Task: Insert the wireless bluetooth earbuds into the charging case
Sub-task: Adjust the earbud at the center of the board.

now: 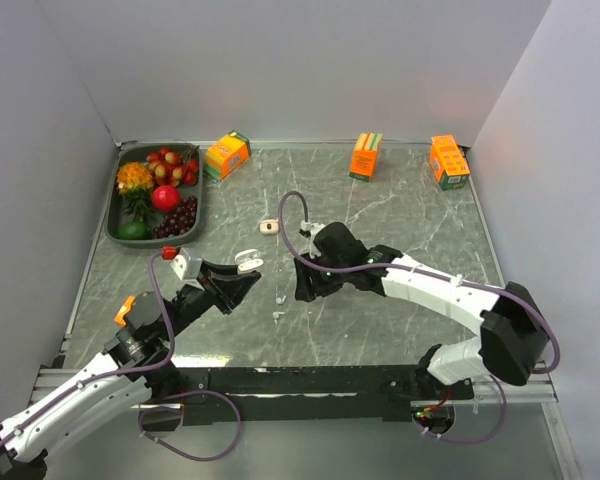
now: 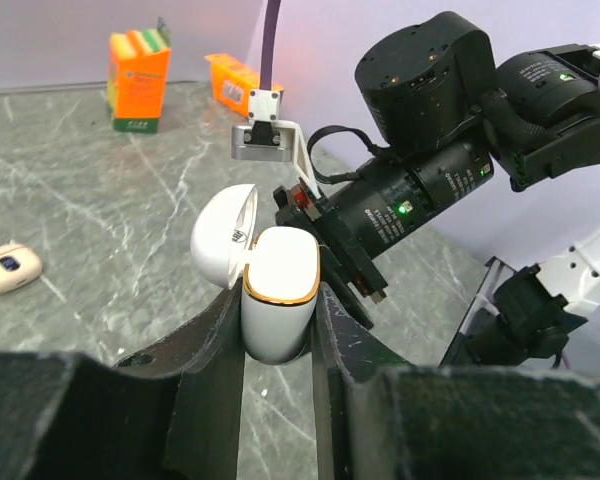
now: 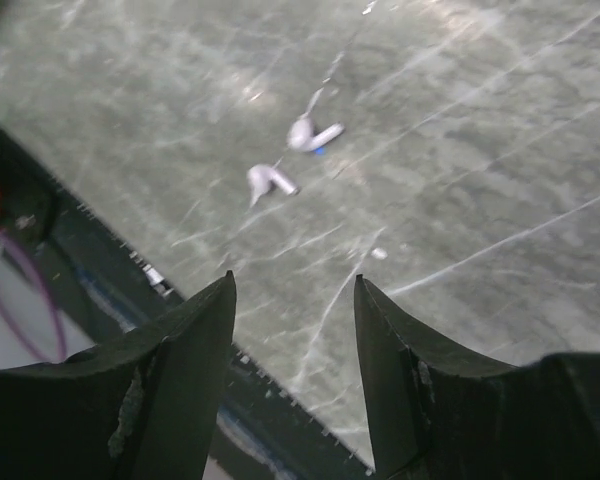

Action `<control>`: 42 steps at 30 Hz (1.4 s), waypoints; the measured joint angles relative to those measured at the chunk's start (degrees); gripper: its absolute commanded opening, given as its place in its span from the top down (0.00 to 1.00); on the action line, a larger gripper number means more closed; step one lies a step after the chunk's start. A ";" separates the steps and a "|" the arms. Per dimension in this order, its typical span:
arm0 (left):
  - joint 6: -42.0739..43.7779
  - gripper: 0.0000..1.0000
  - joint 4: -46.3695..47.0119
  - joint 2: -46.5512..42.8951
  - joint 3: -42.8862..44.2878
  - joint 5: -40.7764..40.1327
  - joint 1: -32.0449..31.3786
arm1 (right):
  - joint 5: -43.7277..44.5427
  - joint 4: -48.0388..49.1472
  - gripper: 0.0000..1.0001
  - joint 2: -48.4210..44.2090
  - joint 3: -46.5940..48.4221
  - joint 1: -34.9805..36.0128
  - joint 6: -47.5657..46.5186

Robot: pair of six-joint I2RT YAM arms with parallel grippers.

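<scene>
Your left gripper (image 2: 278, 305) is clamped tight on the glossy white rounded plastic charging case (image 2: 280, 270), lid flipped open, I think. Just right of it, two tiny white stemmed plastic earbuds (image 3: 272, 181) lie on the grey marble table (image 1: 400, 215). Your right gripper (image 3: 292, 285) hangs over them, fingers partly spread, holding nothing.
</scene>
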 measured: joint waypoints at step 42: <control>-0.20 0.99 -9.81 -10.78 1.51 -1.03 -0.31 | 11.85 8.52 0.48 23.47 9.57 10.05 -7.61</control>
